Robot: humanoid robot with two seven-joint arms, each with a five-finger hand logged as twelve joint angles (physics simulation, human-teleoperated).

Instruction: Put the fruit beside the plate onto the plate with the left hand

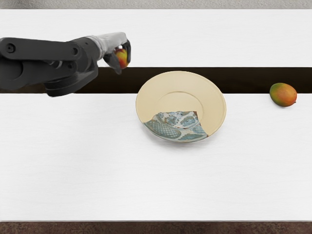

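Left hand [116,54]: fingers clasping the fruit [121,57]. Plate [165,92]: lying to the hand's lower right, not yet receiving fruit. Pickup appearing done; placing outstanding.

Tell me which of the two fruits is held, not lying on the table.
The red-yellow fruit, up left of the plate, gripped by the fingers of the left hand. The green-orange fruit right of the plate lies on the table.

Bright, even, sharp simulator render.
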